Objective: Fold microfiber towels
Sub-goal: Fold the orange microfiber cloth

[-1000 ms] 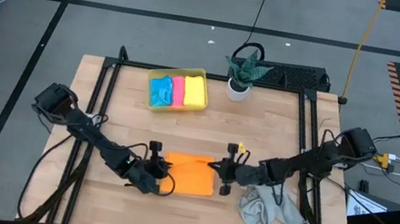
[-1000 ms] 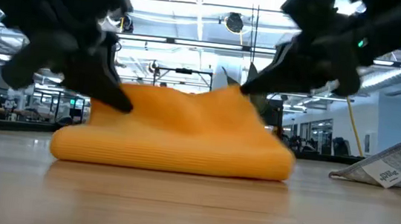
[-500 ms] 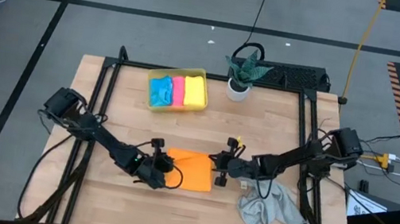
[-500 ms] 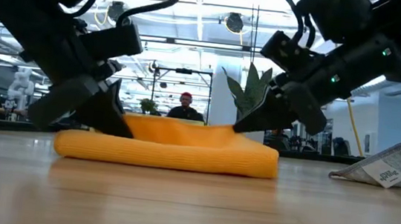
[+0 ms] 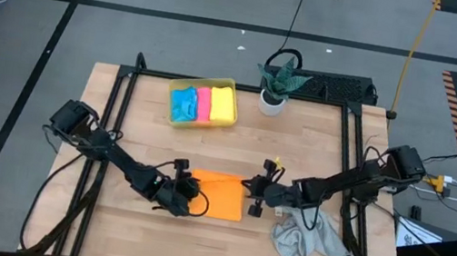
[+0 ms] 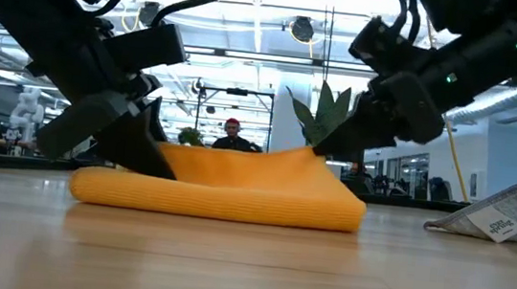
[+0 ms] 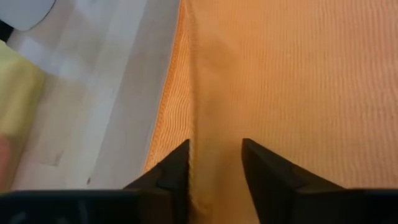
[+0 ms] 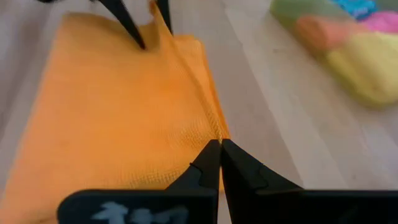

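While the orange towel [image 5: 218, 195] lies folded over on the wooden table [image 5: 300, 139], between the two arms, you are at the release end of a fold. The left gripper [image 5: 190, 197] sits at the towel's left edge; in its wrist view the fingers [image 7: 171, 177] stand parted with the doubled edge lying loose between them, so it is letting go rather than gripping. The right gripper [image 5: 253, 190] is at the opposite edge, its fingertips [image 8: 208, 158] pinched together on the towel's rim; the low view shows that corner lifted slightly above the rest of the cloth.

Elsewhere: the blue towel [image 5: 183, 103], pink towel [image 5: 203, 103] and yellow towel [image 5: 224, 103] sit folded side by side in the yellow tray [image 5: 203, 83] at the far side of the table. The grey towel [image 5: 308, 237] lies crumpled near the right arm, not yet folded.

Judgement: the orange towel is the fourth of five, and its fold looks nearly set. The next move calls for you to lower the raised right-hand corner so the layers lie flush, part the right fingers, and back both grippers off without dragging the cloth. Whether another fold is needed before it goes to the tray I cannot tell from its present shape.
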{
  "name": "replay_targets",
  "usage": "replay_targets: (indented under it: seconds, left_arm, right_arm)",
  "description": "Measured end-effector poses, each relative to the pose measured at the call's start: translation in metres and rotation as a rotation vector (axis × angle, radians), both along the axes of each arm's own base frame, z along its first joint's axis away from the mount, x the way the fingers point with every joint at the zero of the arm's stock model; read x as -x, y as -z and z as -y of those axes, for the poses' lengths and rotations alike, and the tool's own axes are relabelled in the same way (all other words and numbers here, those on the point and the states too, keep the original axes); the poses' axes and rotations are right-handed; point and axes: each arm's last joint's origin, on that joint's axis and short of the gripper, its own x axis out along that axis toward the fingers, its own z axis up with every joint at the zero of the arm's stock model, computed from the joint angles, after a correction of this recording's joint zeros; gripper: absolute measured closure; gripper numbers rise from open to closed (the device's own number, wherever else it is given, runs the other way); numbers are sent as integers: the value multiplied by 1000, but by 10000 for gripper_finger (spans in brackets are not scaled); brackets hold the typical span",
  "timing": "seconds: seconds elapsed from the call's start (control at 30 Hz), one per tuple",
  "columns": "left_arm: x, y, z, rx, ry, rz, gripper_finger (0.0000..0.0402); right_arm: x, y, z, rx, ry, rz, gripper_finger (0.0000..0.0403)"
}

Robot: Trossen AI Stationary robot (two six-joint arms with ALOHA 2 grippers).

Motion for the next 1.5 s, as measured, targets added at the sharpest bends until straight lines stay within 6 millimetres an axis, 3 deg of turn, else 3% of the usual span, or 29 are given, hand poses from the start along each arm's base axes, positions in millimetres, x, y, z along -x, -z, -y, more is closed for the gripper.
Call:
replay_targets:
  seconds: [0.2, 0.63, 0.87, 1.03, 1.23, 1.37, 1.5]
  left_arm:
    - [0, 0, 0, -5, -2, -3, 228]
    - [11, -29, 2, 37, -8, 46, 238]
    - [28, -39, 0, 95, -181, 72, 238]
    - [20, -42, -3, 167, -217, 148, 238]
    - [5, -54, 2, 180, -52, 242, 238]
    - [0, -53, -4, 175, -46, 239, 238]
    - [-4, -31, -14, 166, -98, 188, 238]
  right_arm:
    - [-2, 12, 11, -3, 53, -52, 401]
    - [-5, 22, 22, 23, 79, -89, 401]
    - [-5, 21, 22, 20, 81, -86, 392]
    - [-4, 16, 23, 44, 95, -79, 339]
    - [0, -10, 24, 23, 121, 14, 275]
    - [-1, -13, 19, -66, 31, 26, 270]
    - [-7, 2, 14, -145, -59, 0, 297]
